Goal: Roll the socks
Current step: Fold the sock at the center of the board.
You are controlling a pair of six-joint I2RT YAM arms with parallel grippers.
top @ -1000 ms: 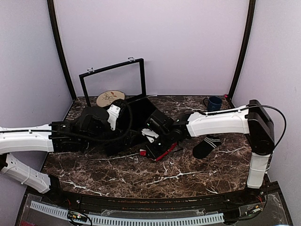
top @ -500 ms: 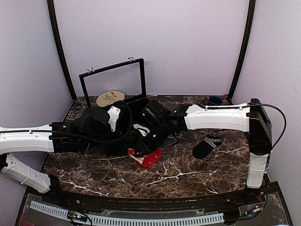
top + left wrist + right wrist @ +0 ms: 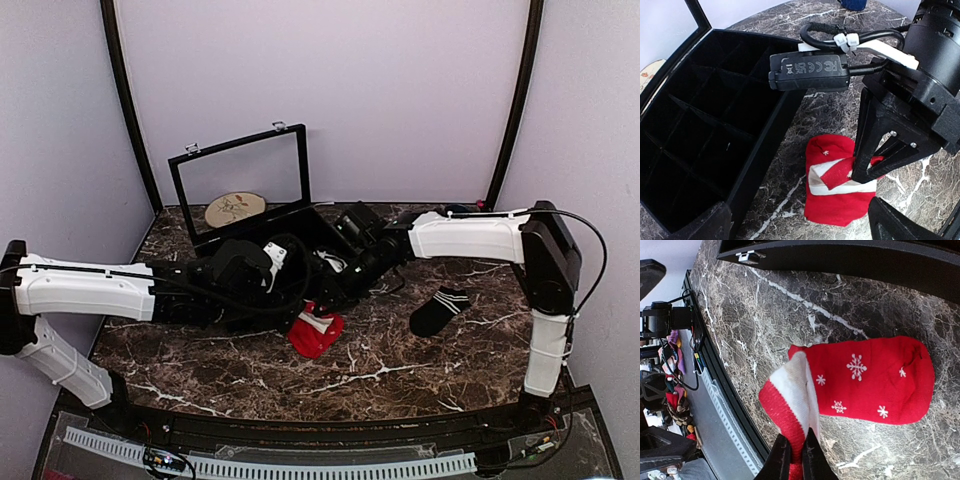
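The red sock (image 3: pixel 315 333) with white snowflakes lies on the marble table just in front of the black box. Its red-and-white cuff (image 3: pixel 790 395) is folded up over the body and pinched between the fingers of my right gripper (image 3: pixel 793 460), which is shut on it. From the left wrist view, that gripper (image 3: pixel 866 170) comes down onto the sock (image 3: pixel 837 200). My left gripper (image 3: pixel 800 231) hovers open just beside and above the sock, holding nothing. The black sock (image 3: pixel 440 310) with white stripes lies flat to the right, apart from both grippers.
A black divided organiser box (image 3: pixel 262 240) with its lid (image 3: pixel 240 170) raised stands at the back left, close to the red sock (image 3: pixel 865 380). A round wooden plate (image 3: pixel 235 208) lies behind it. A blue mug (image 3: pixel 855 4) sits at the back right. The table's front edge (image 3: pixel 725 385) is near.
My right gripper has pulled the red sock's cuff to the left, so the sock now lies folded further left. My left arm has moved right, to the sock.
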